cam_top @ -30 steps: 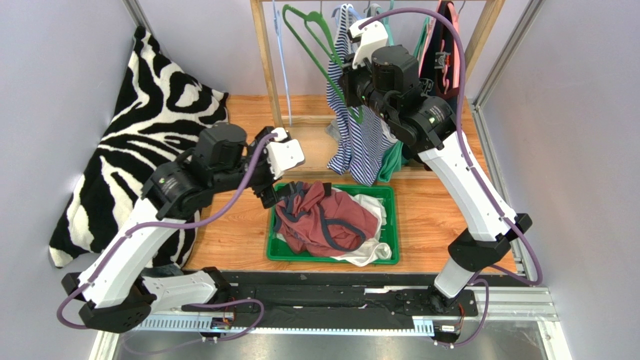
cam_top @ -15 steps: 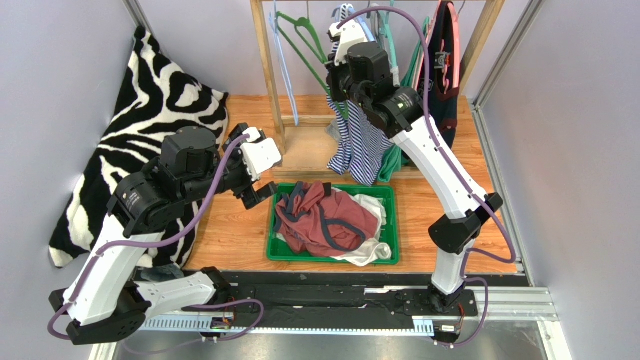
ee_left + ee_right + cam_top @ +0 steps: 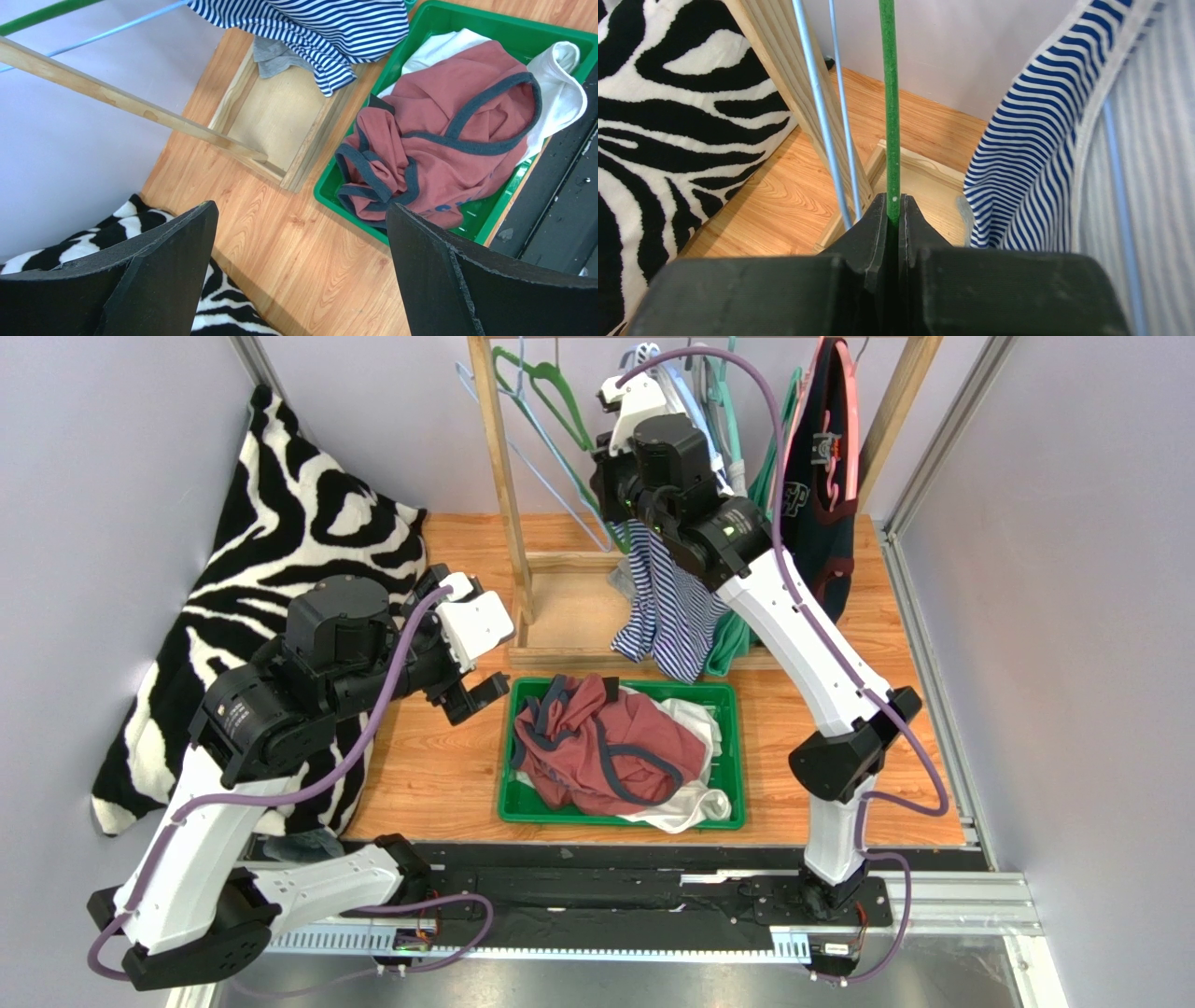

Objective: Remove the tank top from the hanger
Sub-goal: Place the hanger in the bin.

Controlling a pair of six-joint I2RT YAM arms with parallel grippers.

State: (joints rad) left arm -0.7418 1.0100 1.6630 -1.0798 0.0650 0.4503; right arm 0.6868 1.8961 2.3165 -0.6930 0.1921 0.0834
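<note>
Green hanger (image 3: pixel 888 105) pinched by right gripper (image 3: pixel 894 204), rust tank top (image 3: pixel 449 126), print illegible

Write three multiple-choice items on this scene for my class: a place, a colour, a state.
1. Where does the maroon garment lie? A on the zebra rug; B in the green tray; C on the rack.
2. What colour is the hanger in the right gripper? A green; B yellow; C black.
3. How is the left gripper? A open, empty; B shut on cloth; C shut, empty.
Answers: B, it is heaped inside the tray's walls; A, a green bar sits pinched between the shut fingers; A, its fingers stand wide apart with nothing between.
</note>
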